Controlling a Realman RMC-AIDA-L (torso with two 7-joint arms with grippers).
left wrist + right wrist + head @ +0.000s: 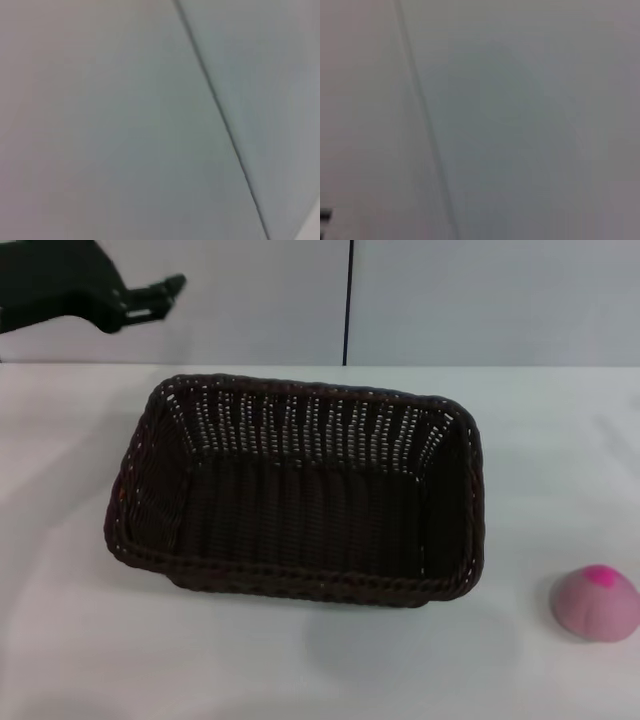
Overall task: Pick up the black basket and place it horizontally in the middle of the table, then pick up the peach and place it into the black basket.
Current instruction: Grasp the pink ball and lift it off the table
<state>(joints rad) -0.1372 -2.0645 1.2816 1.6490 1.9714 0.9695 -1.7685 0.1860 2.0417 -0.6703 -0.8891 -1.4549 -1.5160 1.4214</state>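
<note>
Basket first: the black basket (300, 490) sits mid-table, long side across, empty. Out by the right edge, toward the near corner, the peach (597, 603) lies well apart from it. Being round, it could roll off that edge if a finger nudges it. Left gripper (150, 295) hangs raised beyond the far left corner; open or closed, I cannot tell. Right gripper is nowhere in sight. White table (80, 640), pale wall (480, 300) behind.

The black basket (300, 495) lies mid-table (80, 640), the peach (597, 602) well apart at its right.
</note>
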